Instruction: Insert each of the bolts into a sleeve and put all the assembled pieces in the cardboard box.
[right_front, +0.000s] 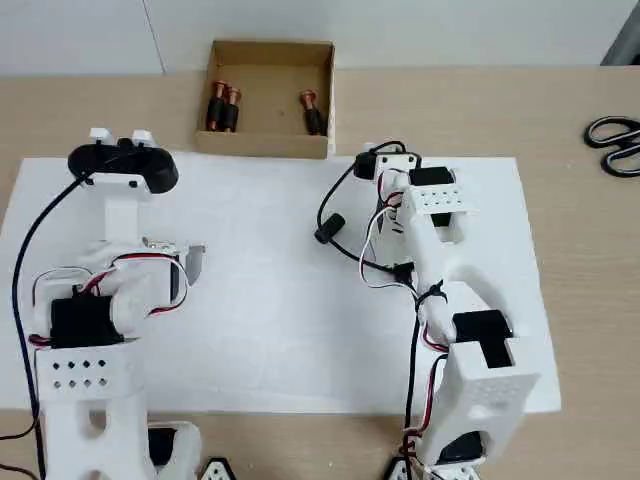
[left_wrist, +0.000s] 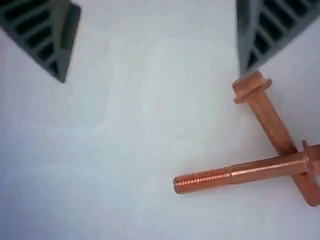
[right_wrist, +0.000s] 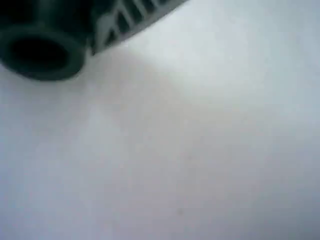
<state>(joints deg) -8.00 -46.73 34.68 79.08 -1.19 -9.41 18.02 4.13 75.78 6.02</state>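
The wooden tabletop (right_front: 560, 90) carries a white sheet (right_front: 260, 310), with the cardboard box (right_front: 268, 146) just beyond its far edge. Three assembled pieces (right_front: 226, 106) already lie in the box, two side by side and one apart, so that share of the job looks done. Two bare bolts (left_wrist: 235, 176) are left on the sheet, crossed and touching near the head of just one, neither yet in a sleeve.

The left claw (left_wrist: 152, 74) hangs above the sheet, spread wide and holding nothing (one finger's tip is just beside the head of the nearer bolt). The right claw (right_wrist: 87, 45) seems closed on a black sleeve (right_wrist: 40, 52), a ribbed finger (right_wrist: 125, 20) against its side and the open bore showing. That sleeve holds no bolt, so I judge at least two insertions and two trips to the box remain.
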